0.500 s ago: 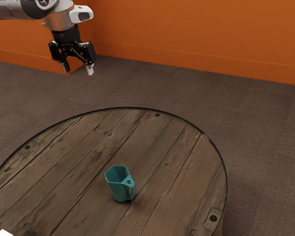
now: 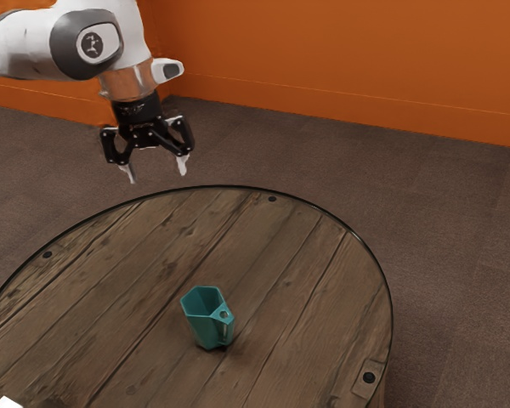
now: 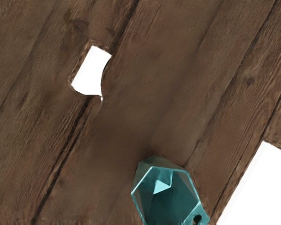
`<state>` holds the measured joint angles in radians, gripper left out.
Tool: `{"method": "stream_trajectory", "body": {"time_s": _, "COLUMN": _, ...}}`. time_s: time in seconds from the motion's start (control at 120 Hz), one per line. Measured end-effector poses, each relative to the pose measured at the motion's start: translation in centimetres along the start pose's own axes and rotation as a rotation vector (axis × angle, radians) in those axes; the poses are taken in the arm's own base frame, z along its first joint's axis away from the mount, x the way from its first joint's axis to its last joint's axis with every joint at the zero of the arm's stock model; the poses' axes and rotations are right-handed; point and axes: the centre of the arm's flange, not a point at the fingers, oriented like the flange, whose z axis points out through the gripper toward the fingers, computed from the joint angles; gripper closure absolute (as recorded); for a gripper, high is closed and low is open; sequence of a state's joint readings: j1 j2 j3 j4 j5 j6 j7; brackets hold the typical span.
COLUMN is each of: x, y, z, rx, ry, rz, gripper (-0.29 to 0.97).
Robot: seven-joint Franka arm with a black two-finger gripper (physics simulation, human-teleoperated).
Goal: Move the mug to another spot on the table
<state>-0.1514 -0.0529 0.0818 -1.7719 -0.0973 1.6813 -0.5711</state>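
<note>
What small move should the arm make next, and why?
Probably bring the gripper down and across toward the mug. The gripper is open and empty, hanging high over the far edge of the table, while the mug stands upright and untouched nearer the middle. In the wrist view the mug sits off-centre, so the hand is not yet over it.

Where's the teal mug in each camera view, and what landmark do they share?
Exterior view: teal mug upright on the round plank table, toward its near edge, apart from the open gripper.
Wrist view: teal mug seen from above, resting on the planks.
Shared landmark: the table's plank seams.
</note>
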Motion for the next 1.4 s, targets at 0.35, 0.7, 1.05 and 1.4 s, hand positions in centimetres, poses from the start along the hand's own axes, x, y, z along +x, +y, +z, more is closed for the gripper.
{"method": "stream_trajectory", "body": {"time_s": 0.35, "x": -7.8, "y": 8.3, "z": 11.9, "rx": 0.0, "ry": -0.027, "rz": -0.232, "gripper": 0.02}}
{"method": "stream_trajectory", "body": {"time_s": 0.7, "x": -7.7, "y": 4.8, "z": 16.4, "rx": -0.066, "ry": 0.02, "rz": -0.525, "gripper": 0.02}}
{"method": "stream_trajectory", "body": {"time_s": 1.05, "x": -10.3, "y": 7.2, "z": 21.1, "rx": -0.029, "ry": 0.04, "rz": -0.657, "gripper": 0.02}}
{"method": "stream_trajectory", "body": {"time_s": 1.4, "x": -11.2, "y": 9.1, "z": 25.9, "rx": 0.03, "ry": 0.094, "rz": -0.762, "gripper": 0.02}}
